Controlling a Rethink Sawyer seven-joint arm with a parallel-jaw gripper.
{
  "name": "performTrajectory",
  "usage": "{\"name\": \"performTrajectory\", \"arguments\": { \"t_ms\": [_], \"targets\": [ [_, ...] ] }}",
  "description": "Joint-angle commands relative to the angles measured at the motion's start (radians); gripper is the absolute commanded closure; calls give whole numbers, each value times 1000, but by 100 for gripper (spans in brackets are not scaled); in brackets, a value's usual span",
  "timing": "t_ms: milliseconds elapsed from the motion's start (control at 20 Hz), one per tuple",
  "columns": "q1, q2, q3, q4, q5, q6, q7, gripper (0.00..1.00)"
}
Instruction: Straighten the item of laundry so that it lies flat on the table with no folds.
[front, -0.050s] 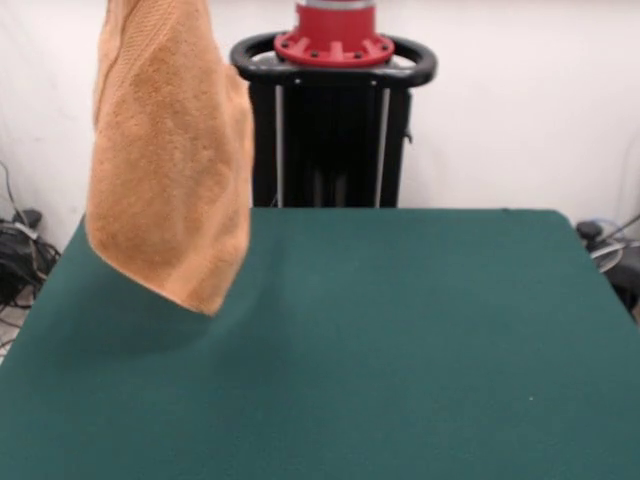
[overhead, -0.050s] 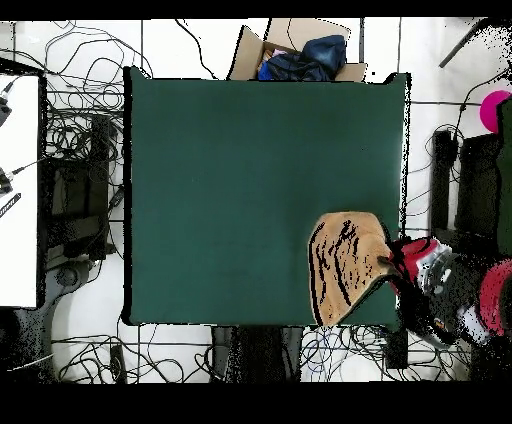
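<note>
The item of laundry (front, -0.050s: 170, 160), an orange-tan terry towel, hangs in the air over the left far part of the table (front, -0.050s: 400, 340). Its top runs out of the front view and its lowest corner points down close to the green top. From overhead the towel (overhead, -0.050s: 345, 268) sits near the table's (overhead, -0.050s: 230, 180) bottom right corner. There the gripper (overhead, -0.050s: 386, 264) at the end of the red and black arm (overhead, -0.050s: 430, 280) holds its right edge. The gripper itself is above the top of the front view.
The black pedestal with its red top (front, -0.050s: 332, 120) stands behind the table's far edge. A cardboard box with dark blue cloth (overhead, -0.050s: 300, 55) lies beyond the opposite edge. Cables cover the floor around the table, and a white bench (overhead, -0.050s: 20, 190) stands at the left.
</note>
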Motion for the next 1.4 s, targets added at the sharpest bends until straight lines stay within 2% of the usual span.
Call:
{"name": "performTrajectory", "arguments": {
  "t_ms": [50, 450, 700, 1050, 1400],
  "targets": [
    [-34, -49, 65, 161, -34, 101, -211, 100],
    [-118, -113, 148, 249, -21, 56, -231, 100],
    [-214, -132, 266, 253, -12, 84, -227, 100],
    [-324, -70, 445, 249, -37, 122, -129, 100],
    [-454, 12, 672, 252, -75, 175, 11, 100]
  ]
}}
